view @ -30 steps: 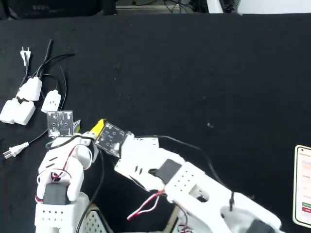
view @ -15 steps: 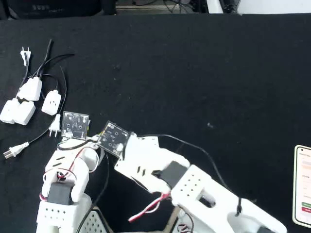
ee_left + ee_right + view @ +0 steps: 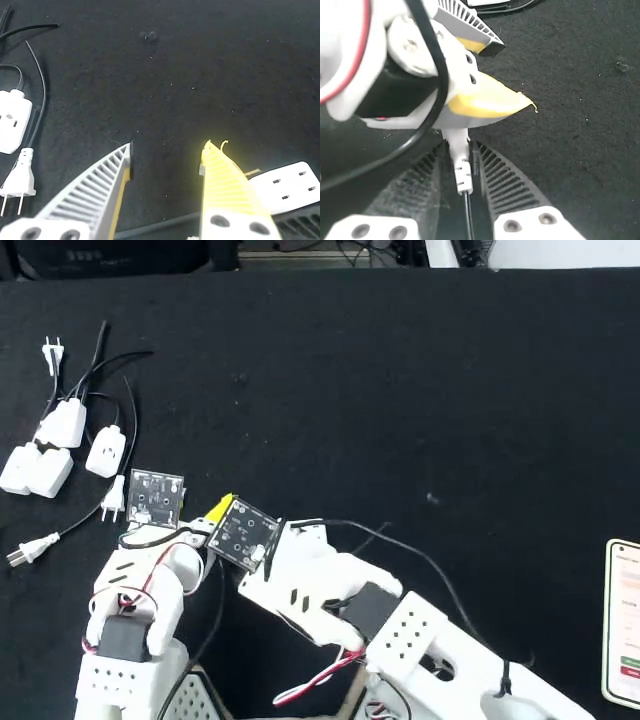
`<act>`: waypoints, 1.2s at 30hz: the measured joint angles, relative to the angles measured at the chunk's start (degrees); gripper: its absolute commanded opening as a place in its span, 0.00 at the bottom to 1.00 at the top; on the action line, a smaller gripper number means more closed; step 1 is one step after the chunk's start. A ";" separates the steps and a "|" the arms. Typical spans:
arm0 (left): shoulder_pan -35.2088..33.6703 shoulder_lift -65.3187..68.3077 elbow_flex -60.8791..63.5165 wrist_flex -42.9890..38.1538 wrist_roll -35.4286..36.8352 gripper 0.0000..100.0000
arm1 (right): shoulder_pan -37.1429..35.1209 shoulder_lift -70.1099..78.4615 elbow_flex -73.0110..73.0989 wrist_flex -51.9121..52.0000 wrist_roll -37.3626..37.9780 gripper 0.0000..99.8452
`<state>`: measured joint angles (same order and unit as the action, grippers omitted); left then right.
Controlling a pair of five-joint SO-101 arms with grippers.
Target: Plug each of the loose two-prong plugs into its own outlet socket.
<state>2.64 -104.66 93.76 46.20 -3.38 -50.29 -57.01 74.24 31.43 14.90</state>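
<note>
Left gripper [image 3: 167,150] has its jaws spread apart with nothing between them, over bare black table [image 3: 165,75]. It is probably kept free to steady a socket or to take a plug. Right gripper [image 3: 461,148] is clamped on a white held socket [image 3: 463,172], pinched at the cord end, with its black cord [image 3: 466,210] running back between the fingers toward the wrist. I can't tell which way its slotted face points. Holding it by the tail likely leaves the slots clear for insertion. In the high view both wrists crowd together at about 7 o'clock of the table, and the right arm [image 3: 330,590] comes in from 5 o'clock. I can't tell whether the two tips touch or are just beside each other. A plug [image 3: 113,498] lies flat at 9 o'clock of the left camera board [image 3: 156,498], just beside it, prongs toward 6 o'clock and unplugged. The nearest socket [image 3: 105,452] sits just at 12 o'clock of that plug. The other sockets [image 3: 62,423] are clustered near it at 9–10 o'clock of the table. A second plug [image 3: 22,555] is at 8 o'clock and a third plug [image 3: 50,350] at 10 o'clock, both loose. Judging by this, nothing is plugged in yet, and a loose plug needs to travel to the held socket and line up with the slots.
</note>
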 measured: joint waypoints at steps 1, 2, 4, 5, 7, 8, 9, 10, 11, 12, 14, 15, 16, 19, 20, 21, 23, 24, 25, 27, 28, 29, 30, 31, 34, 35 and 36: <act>0.00 0.00 0.00 0.00 0.00 0.23 | 0.00 0.00 0.00 0.00 0.00 0.01; 0.00 0.00 0.00 0.00 0.00 0.23 | 0.00 0.00 0.00 0.00 0.00 0.01; 0.00 0.00 0.00 0.00 0.00 0.23 | 0.00 0.00 0.00 0.00 0.00 0.01; 0.00 0.00 0.00 0.00 0.00 0.23 | 0.00 0.00 0.00 0.00 0.00 0.01; 0.00 0.00 0.00 0.00 0.00 0.23 | 0.00 0.00 0.00 0.00 0.00 0.01; 0.00 0.00 0.00 0.00 -0.09 0.23 | 0.00 0.00 0.00 0.00 0.00 0.01; 0.00 0.00 0.00 0.00 -0.26 0.23 | 0.00 0.00 0.00 0.00 0.00 0.01; 0.00 0.00 0.18 0.00 -0.35 0.23 | 0.09 0.00 0.00 0.00 0.00 0.01; 0.00 0.00 0.44 -0.09 -0.35 0.23 | 0.44 0.00 0.00 0.00 0.00 0.01; 0.00 0.00 0.44 -0.35 -0.44 0.23 | 0.62 0.00 0.00 0.00 0.00 0.01; 0.00 0.00 0.44 -0.44 -0.44 0.23 | 0.62 0.00 0.00 0.00 0.00 0.01; 0.00 0.00 0.44 -0.44 -0.53 0.23 | 0.62 0.00 0.00 0.00 0.00 0.01; 0.00 0.00 0.44 -0.44 -0.62 0.23 | 0.62 0.00 0.00 0.00 0.00 0.01; 0.00 0.00 0.44 -0.44 -0.62 0.23 | 0.62 0.00 0.00 0.00 0.00 0.01; 0.00 0.00 0.44 -0.44 -0.62 0.23 | 0.62 0.00 0.00 0.00 0.00 0.01; 0.00 0.00 0.44 -0.44 -0.62 0.23 | 0.62 0.00 0.00 0.00 0.00 0.01; -2.11 0.00 0.44 -0.09 -0.62 0.23 | 0.62 0.00 0.00 0.18 0.00 0.01; -3.25 0.09 0.18 0.00 -0.53 0.23 | 0.62 0.00 -0.09 0.88 0.00 0.01; -5.19 0.35 0.09 0.00 -0.79 0.23 | 1.14 -0.18 -0.09 1.76 0.00 0.01; -8.26 0.62 -0.09 0.00 0.35 0.23 | 3.16 -0.62 -0.09 3.34 0.00 0.01; -9.85 0.62 -0.09 0.00 1.41 0.23 | 3.96 -0.70 -0.18 4.31 0.00 0.01; -10.90 0.62 -0.09 0.00 2.20 0.23 | 5.10 -0.70 -0.35 5.63 0.00 0.01; -11.43 0.62 -0.09 0.00 2.73 0.23 | 6.51 -0.70 -0.97 7.30 0.00 0.01; -11.87 0.62 -0.09 0.09 2.99 0.23 | 8.00 -0.70 -1.93 9.41 0.00 0.01; -12.13 0.62 -0.09 0.79 3.43 0.23 | 11.34 -0.70 -5.71 16.35 0.00 0.01; -12.13 0.62 -0.09 1.14 3.43 0.23 | 11.69 -0.70 -6.86 18.81 0.35 0.01; -12.13 0.62 -0.09 1.32 3.43 0.23 | 11.78 -0.70 -8.00 21.27 1.32 0.01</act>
<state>-9.49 -104.04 93.67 47.52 0.04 -38.51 -57.71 66.24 52.70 16.22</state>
